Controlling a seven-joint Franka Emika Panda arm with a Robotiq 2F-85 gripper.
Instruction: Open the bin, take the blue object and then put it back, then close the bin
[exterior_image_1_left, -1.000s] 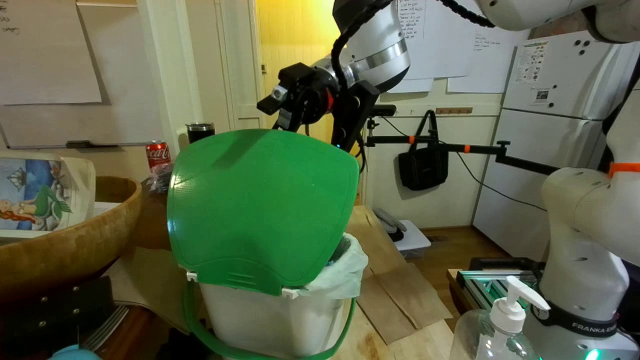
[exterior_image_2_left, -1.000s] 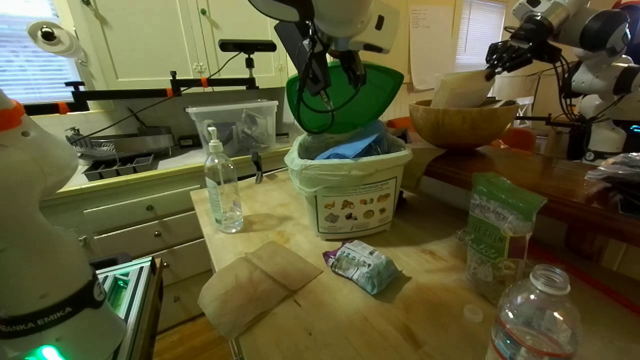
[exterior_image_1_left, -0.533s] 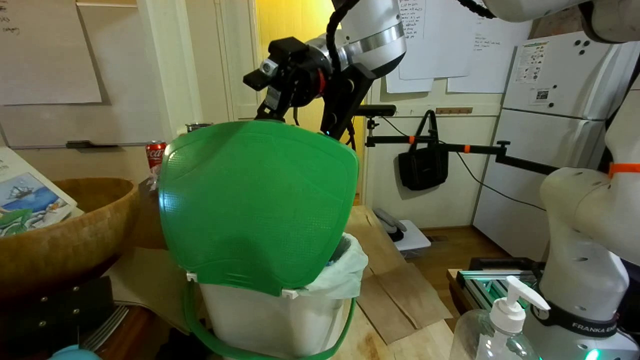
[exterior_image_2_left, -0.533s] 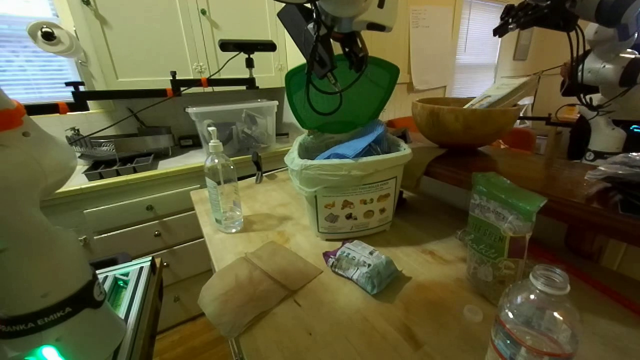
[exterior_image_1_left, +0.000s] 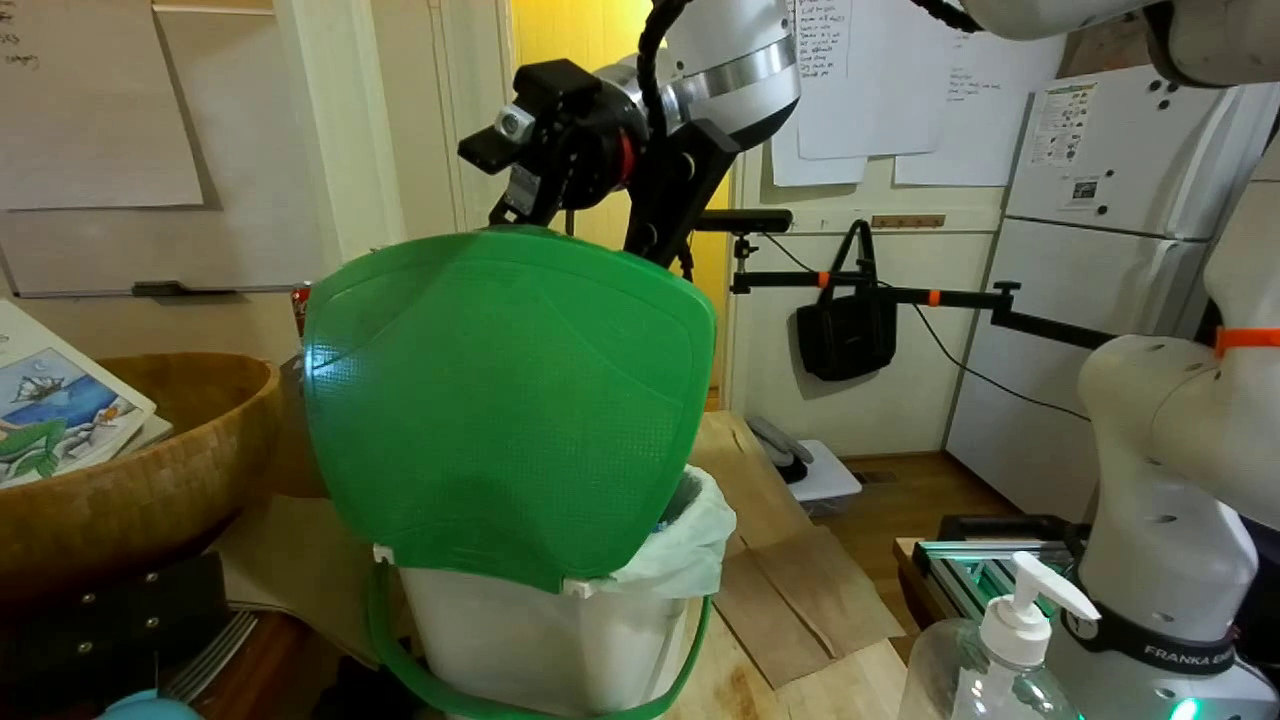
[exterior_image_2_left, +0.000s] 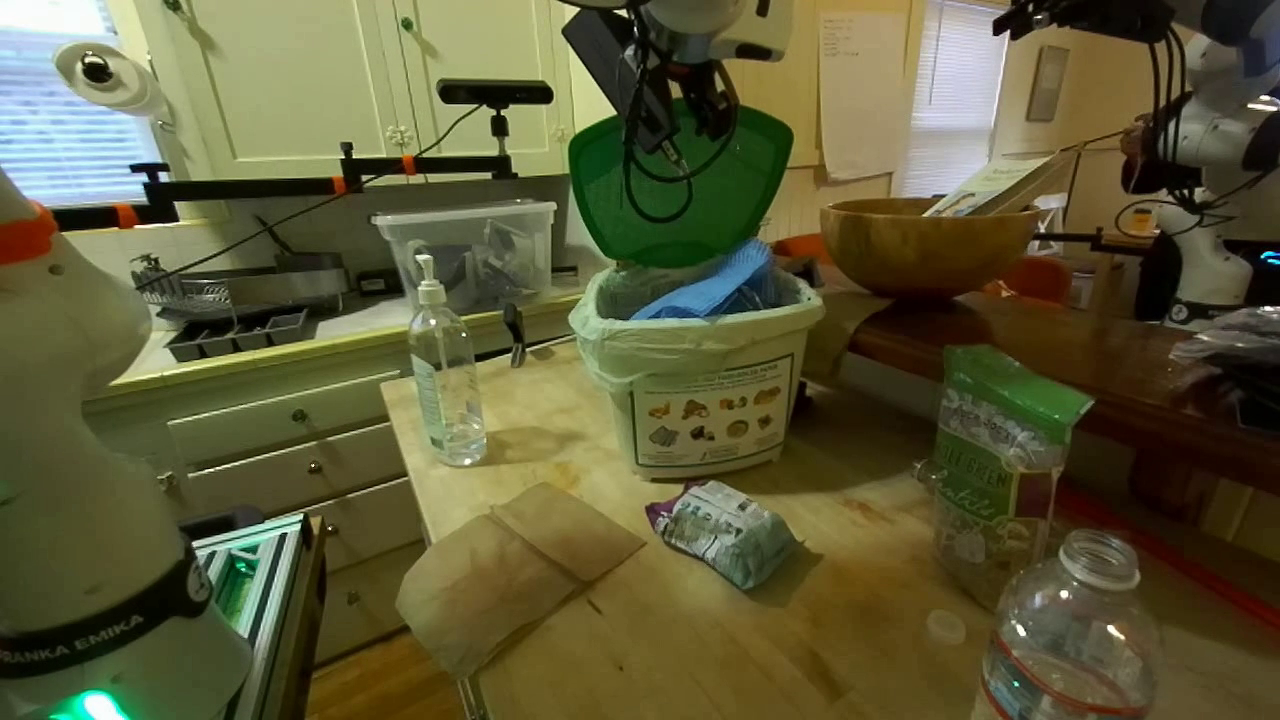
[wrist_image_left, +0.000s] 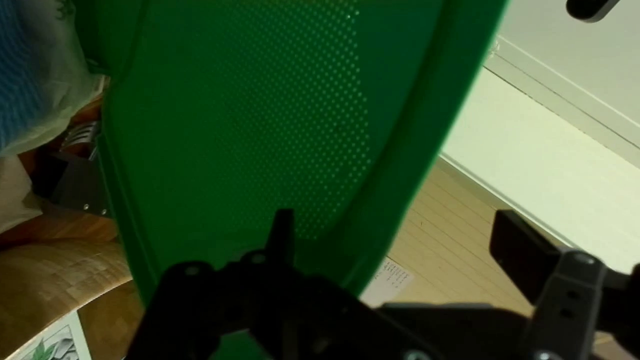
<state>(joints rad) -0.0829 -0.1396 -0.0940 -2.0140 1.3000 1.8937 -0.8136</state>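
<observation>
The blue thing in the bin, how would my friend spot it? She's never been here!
In an exterior view, find the wooden tabletop; toward its back stands a whitish bin with its green lid raised. Look into the bin's mouth, where a pale liner hangs over the rim. Poking up inside is the blue thing, its bright blue unlike the pale liner or green lid.

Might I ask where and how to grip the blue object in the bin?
Probably pinch the raised corner of the blue object, from above, opposite the open green lid: that corner seems to poke above the bin, and the lid blocks one side.
</observation>
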